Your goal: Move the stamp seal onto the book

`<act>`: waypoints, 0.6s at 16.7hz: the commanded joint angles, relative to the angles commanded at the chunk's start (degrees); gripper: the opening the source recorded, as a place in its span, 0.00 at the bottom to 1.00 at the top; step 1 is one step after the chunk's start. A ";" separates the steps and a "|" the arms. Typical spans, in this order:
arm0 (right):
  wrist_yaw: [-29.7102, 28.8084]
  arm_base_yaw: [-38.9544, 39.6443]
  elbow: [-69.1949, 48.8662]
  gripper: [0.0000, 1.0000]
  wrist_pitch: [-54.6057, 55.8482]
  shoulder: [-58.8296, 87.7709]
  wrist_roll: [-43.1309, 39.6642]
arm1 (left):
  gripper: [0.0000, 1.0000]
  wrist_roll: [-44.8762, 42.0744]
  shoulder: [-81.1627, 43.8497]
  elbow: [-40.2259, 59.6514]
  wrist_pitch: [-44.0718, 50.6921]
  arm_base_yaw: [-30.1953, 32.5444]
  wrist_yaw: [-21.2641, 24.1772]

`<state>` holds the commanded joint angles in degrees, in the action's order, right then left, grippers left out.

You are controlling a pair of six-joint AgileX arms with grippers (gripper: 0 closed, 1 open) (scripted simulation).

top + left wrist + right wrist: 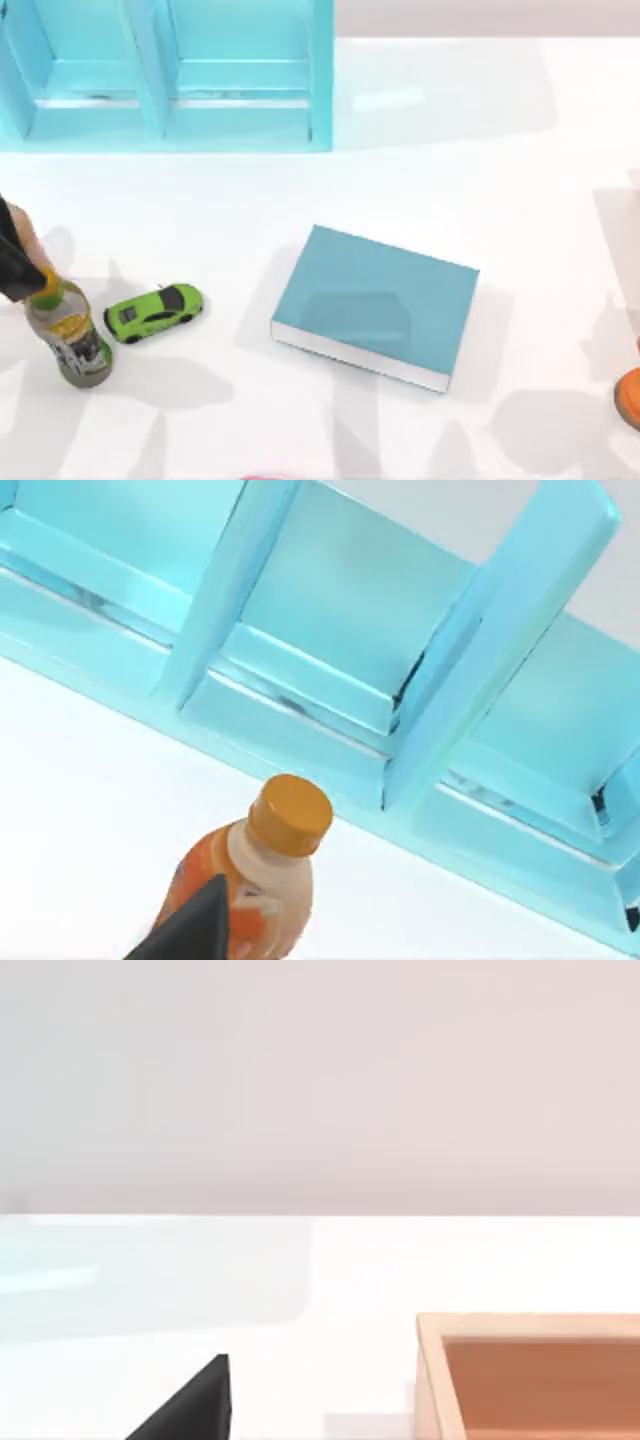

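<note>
Lying flat near the middle of the tabletop, somewhat toward its front edge and turned at a slight angle, the book (pixel 375 300) shows a plain teal cover with nothing on it and white page edges along its near side. We cannot find the stamp seal in any view.

To the book's left, well apart, a green toy car (pixel 155 311) sits on the tabletop. Just beside the car, near the left edge, stands a bottle (pixel 68 335) with an orange cap. Our left arm (pixel 18 258) comes in at the left edge, its dark tip at the bottle's cap. From the left wrist view, one dark finger (pixel 190 930) lies over the bottle's body; whether the grip is closed we cannot tell.

A light-blue shelf unit (pixel 165 75) occupies the back left corner.

At the right edge, an orange object (pixel 630 395) is partly cut off. From the right wrist view, one dark finger (pixel 195 1405) shows beside an orange open box (pixel 530 1375); its state we cannot tell.
</note>
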<state>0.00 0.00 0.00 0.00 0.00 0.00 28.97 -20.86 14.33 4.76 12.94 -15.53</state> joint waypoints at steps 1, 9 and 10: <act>0.00 0.00 0.00 1.00 0.00 0.00 0.00 | 1.00 -5.41 3.61 -2.58 -0.93 -2.38 2.69; 0.00 0.00 0.00 1.00 0.00 0.00 0.00 | 1.00 -28.71 20.65 -14.20 -4.72 -12.82 15.37; 0.00 0.00 0.00 1.00 0.00 0.00 0.00 | 1.00 -28.97 20.86 -14.33 -4.76 -12.94 15.53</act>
<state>0.00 0.00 0.00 0.00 0.00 0.00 0.00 0.00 0.00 0.00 0.00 0.00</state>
